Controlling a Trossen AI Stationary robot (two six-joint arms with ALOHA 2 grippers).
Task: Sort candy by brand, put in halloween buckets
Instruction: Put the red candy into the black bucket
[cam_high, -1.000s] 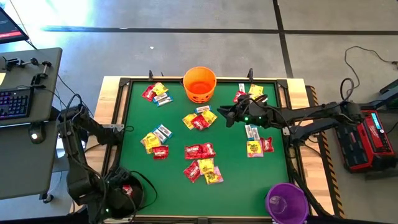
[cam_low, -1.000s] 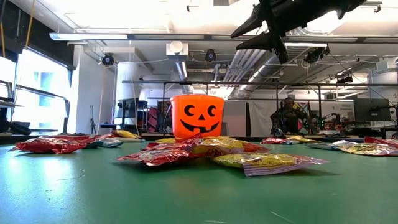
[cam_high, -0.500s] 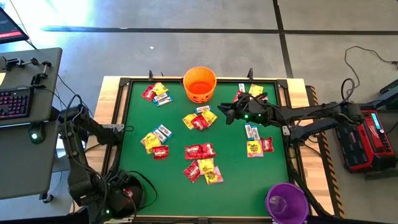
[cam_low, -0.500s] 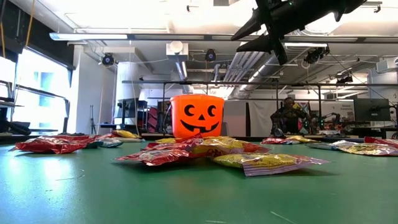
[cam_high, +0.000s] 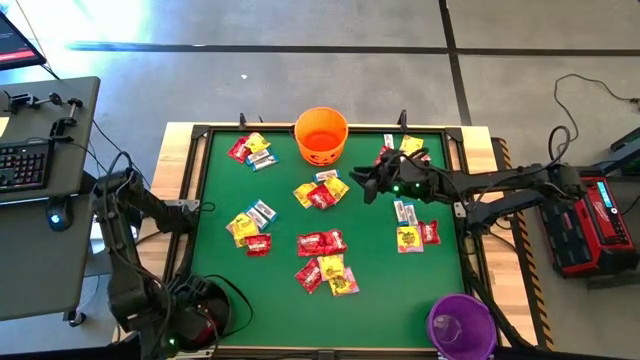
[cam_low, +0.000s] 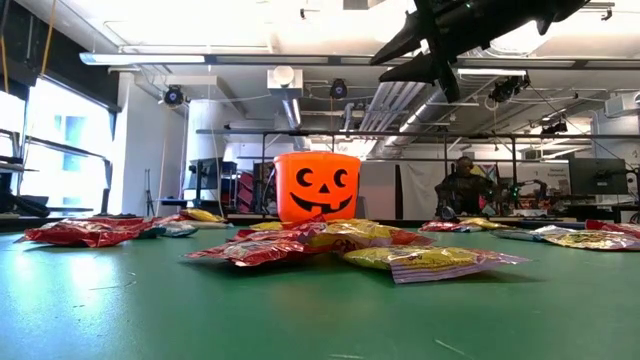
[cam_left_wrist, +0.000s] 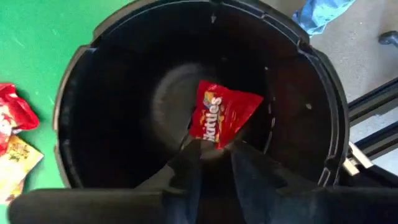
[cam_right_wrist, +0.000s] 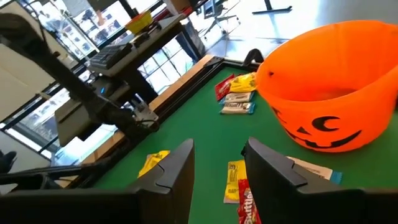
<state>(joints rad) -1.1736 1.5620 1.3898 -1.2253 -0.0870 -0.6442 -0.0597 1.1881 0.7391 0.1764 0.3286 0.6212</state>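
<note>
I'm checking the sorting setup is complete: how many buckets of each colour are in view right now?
Orange bucket: 1
Black bucket: 1
Purple bucket: 1
Total: 3

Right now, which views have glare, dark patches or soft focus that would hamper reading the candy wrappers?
High view: sun glare on the floor beyond the table, candy small. Low view: bright ceiling lights silhouette the right gripper. Left wrist view: the black bucket is dark inside, yet the red packet reads clearly.
</note>
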